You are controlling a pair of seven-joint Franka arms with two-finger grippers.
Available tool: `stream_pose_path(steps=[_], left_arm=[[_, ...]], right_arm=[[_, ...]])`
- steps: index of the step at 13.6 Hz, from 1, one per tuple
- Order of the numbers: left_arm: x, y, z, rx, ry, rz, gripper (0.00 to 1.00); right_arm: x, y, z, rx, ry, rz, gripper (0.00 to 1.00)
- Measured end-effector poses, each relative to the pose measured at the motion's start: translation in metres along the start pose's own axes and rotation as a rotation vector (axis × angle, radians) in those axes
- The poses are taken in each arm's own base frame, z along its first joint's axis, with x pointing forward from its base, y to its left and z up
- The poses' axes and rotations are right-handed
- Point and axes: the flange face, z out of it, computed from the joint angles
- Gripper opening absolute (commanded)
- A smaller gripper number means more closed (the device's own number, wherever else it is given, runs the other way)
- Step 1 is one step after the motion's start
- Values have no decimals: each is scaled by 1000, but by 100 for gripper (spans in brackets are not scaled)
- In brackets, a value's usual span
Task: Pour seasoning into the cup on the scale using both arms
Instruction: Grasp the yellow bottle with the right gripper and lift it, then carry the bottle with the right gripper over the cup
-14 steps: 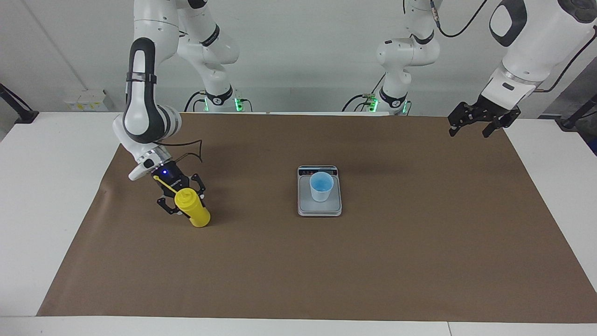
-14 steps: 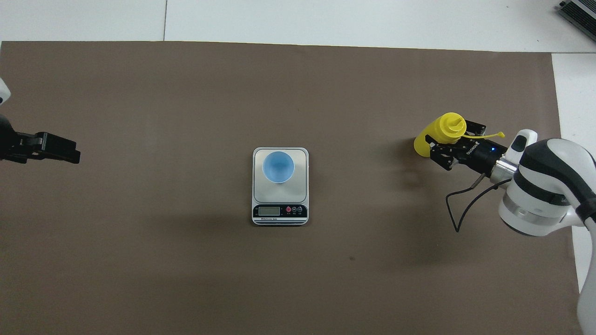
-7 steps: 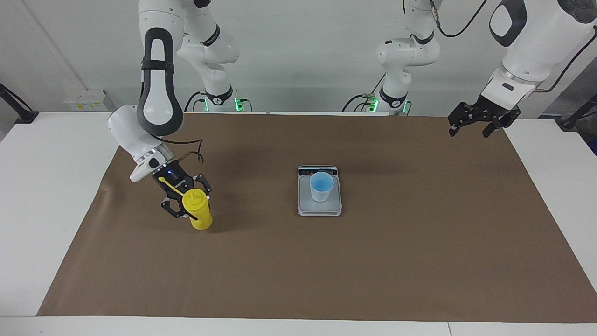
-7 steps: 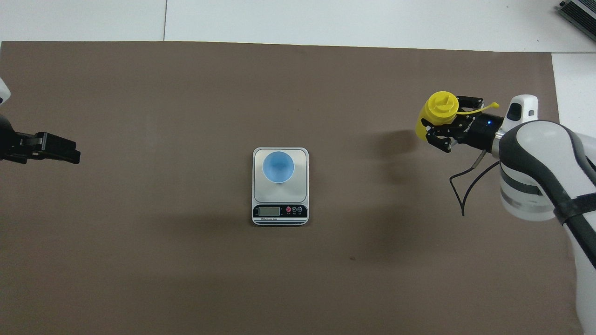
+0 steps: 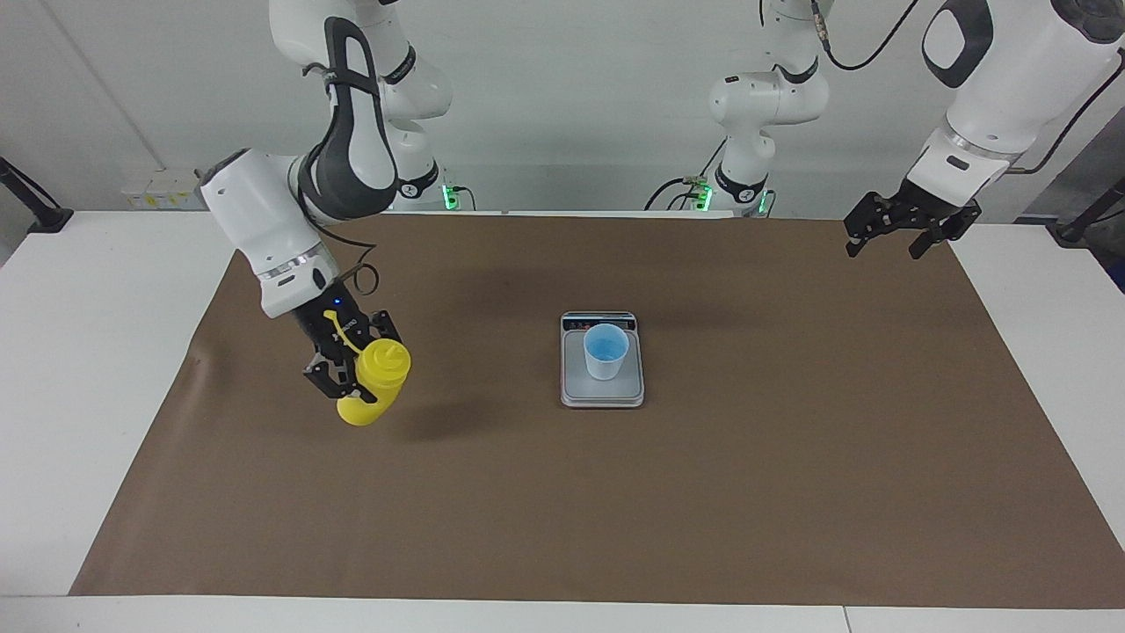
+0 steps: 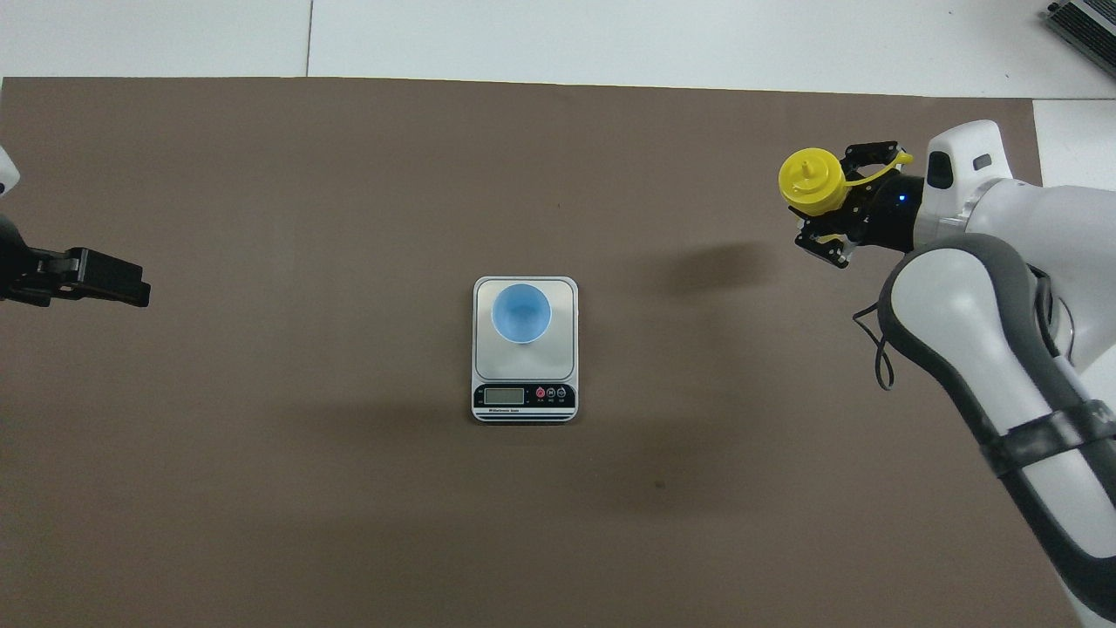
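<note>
On my screens, item one: the seasoning point(image 5: 373, 383), a small yellow plastic squeeze bottle, smooth and round-bodied with a ribbed shoulder, a cone nozzle and a thin cap strap curling out from its neck; it hangs tilted in the air over the brown mat point(image 5: 791, 492) at the right arm's end of the table, its base clear of the mat and a soft shadow lying beneath it. Item two: the right gripper point(image 5: 344, 369), black, skeletal linkwork, its jaws clamped on the bottle's body, the glossy white arm bending down to it from above. Item three: the scale point(image 5: 602, 391), a flat rectangular silver-grey slab with rounded corners, a matte grey weighing plate and a dark display strip on the edge nearer the robots, sitting mid-mat. Item four: the cup point(image 5: 606, 351), small, pale blue, tapered plastic with a brighter blue inside, standing upright on the weighing plate. Item five: the left gripper point(image 5: 892, 236), black, jaws spread apart and holding nothing, which I see waiting in the air over the mat's edge at the left arm's end. Item six: the mat itself, a flat, dull brown sheet covering most of the white table point(image 5: 61, 352)
</note>
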Motion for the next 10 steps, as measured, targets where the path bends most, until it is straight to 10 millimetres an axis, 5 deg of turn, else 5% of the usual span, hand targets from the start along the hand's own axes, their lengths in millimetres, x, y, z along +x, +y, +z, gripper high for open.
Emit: stream_pose_path(steps=[4,10], left_arm=[[0,0,0,0,0,0,100],[0,0,0,0,0,0,100]], right_arm=[[50,-10,-8,-52,-155,-115,0],[136,-54,-2,-100,-363,-198,0]])
